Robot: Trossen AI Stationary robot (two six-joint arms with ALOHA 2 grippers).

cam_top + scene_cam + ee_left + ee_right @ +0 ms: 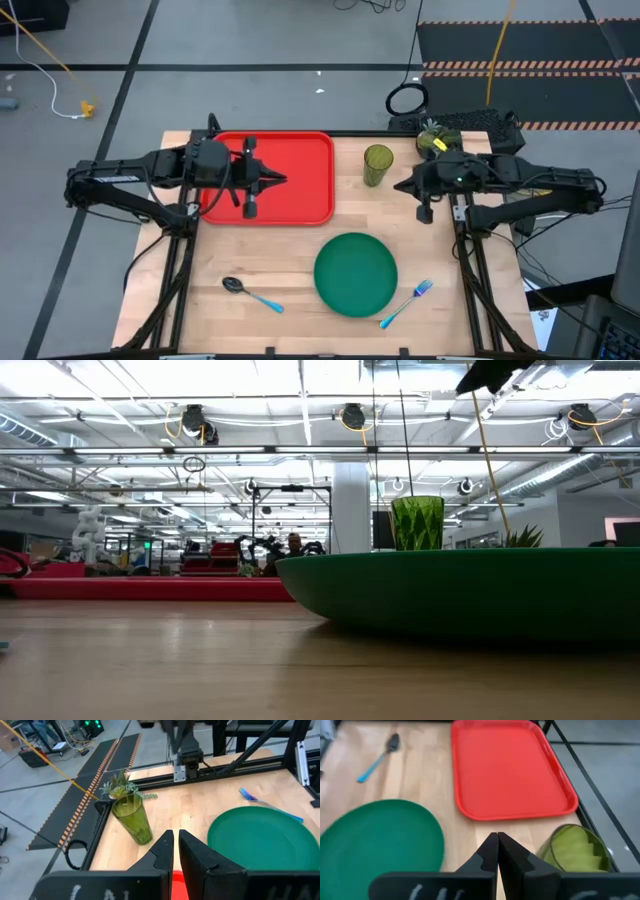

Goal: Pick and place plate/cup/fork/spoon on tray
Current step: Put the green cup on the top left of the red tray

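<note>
The red tray [300, 200] lies at the table's far left. My left gripper [281, 181] hovers over it, shut and holding nothing. The olive-green cup [377, 165] stands upright on the wood just right of the tray. My right gripper [399, 186] hangs right of the cup, shut and holding nothing. The dark green plate [356, 273] rests flat near the front edge. The spoon [250, 292] lies to its left and the fork [405, 303] to its right. The left wrist view shows the cup [132, 817] and plate [262, 840]; the right wrist view shows the tray [510, 767].
A small potted plant [432, 140] stands at the far right behind the cup, beside a dark box. Black frame rails run along the table's left and right sides. Bare wood lies between the tray and the plate.
</note>
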